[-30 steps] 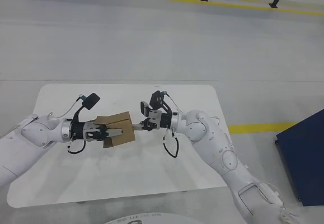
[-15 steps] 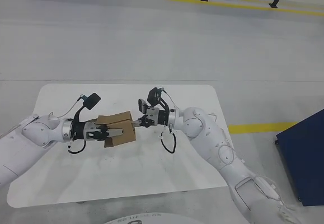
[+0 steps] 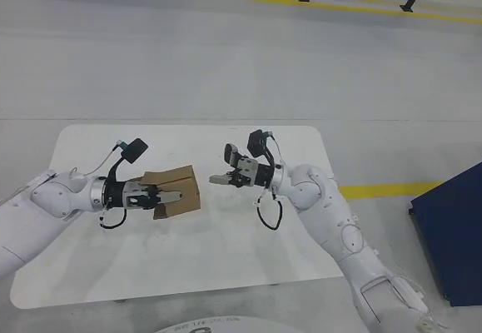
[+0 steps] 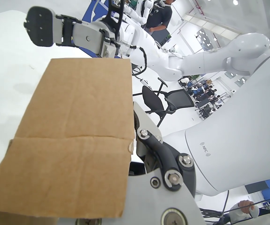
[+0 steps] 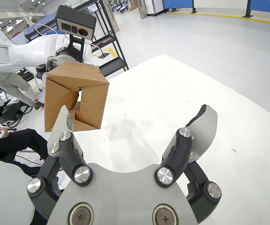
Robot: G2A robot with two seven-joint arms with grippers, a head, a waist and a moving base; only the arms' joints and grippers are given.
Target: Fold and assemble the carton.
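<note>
A brown cardboard carton [image 3: 176,188] hangs just above the white table [image 3: 224,250], left of its middle. My left gripper [image 3: 167,198] is shut on the carton's near side; in the left wrist view one metal finger [image 4: 146,122] presses against the flat brown panel [image 4: 78,118]. My right gripper [image 3: 221,178] stands open a short way to the right of the carton, touching nothing. In the right wrist view its fingers [image 5: 63,118] spread wide around bare table, and the carton [image 5: 76,94] shows partly folded end flaps with a gap between them.
The table's right half and front [image 3: 249,241] are bare white surface with rounded corners. A dark blue bin [image 3: 474,233] stands on the floor off to the right. Yellow floor lines run past the table.
My right gripper has drawn back to the right, away from the carton's end that it was against before. The left arm and the carton have hardly moved.
</note>
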